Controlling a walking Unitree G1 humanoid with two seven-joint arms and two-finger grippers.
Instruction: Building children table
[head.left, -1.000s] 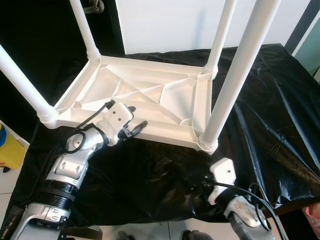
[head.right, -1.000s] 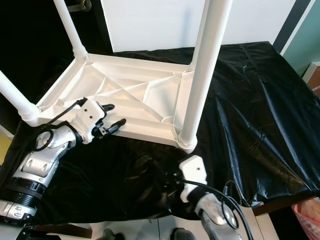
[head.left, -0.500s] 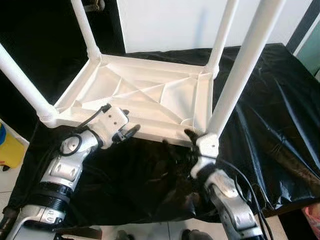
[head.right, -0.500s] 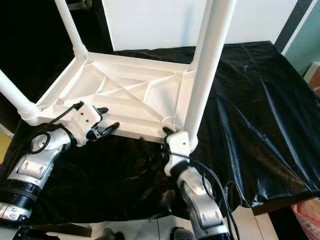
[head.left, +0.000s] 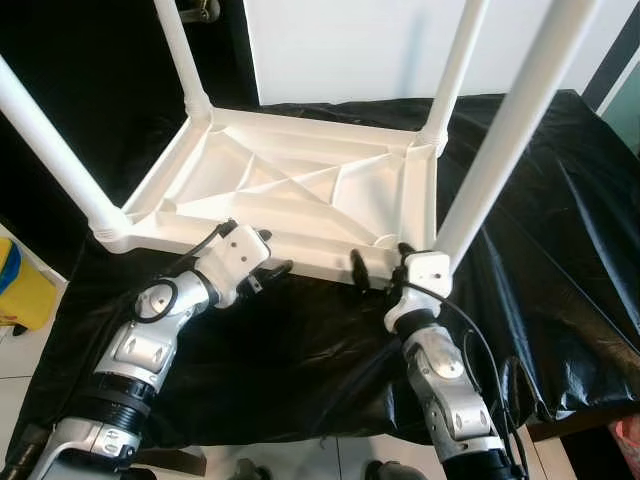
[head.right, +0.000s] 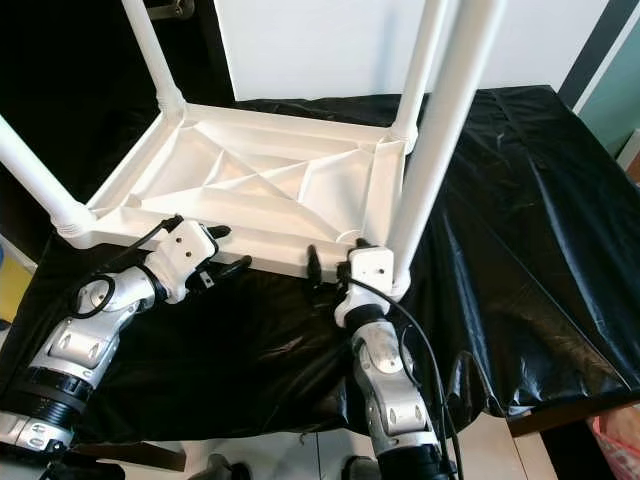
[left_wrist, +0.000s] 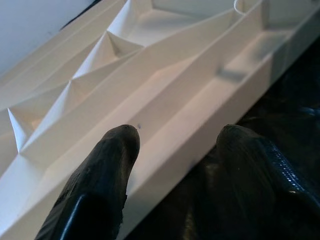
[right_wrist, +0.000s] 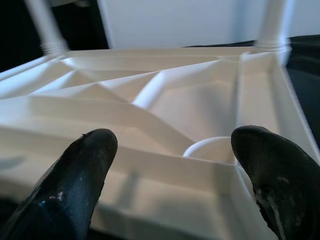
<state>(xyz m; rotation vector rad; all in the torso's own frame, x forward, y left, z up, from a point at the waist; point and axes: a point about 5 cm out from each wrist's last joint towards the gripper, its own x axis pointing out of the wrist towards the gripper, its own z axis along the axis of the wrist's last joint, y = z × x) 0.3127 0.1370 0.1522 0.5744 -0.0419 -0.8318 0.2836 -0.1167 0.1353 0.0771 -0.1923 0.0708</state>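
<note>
Children's table (head.left: 300, 190) lies upside down on the black-draped tabletop (head.left: 560, 200), all four legs fitted. Left end effector (head.left: 268, 270) and right end effector (head.left: 378, 268), both released, straddle its near rim; turning it upright seems left.

One white plastic children's table (head.left: 300, 190) lies upside down, with four white tubular legs (head.left: 505, 130) fitted at its corners. One black plastic sheet (head.left: 560, 230) is present beneath it. Two black-fingered grippers noted: left gripper (head.left: 268, 262) and right gripper (head.left: 380, 266).
</note>
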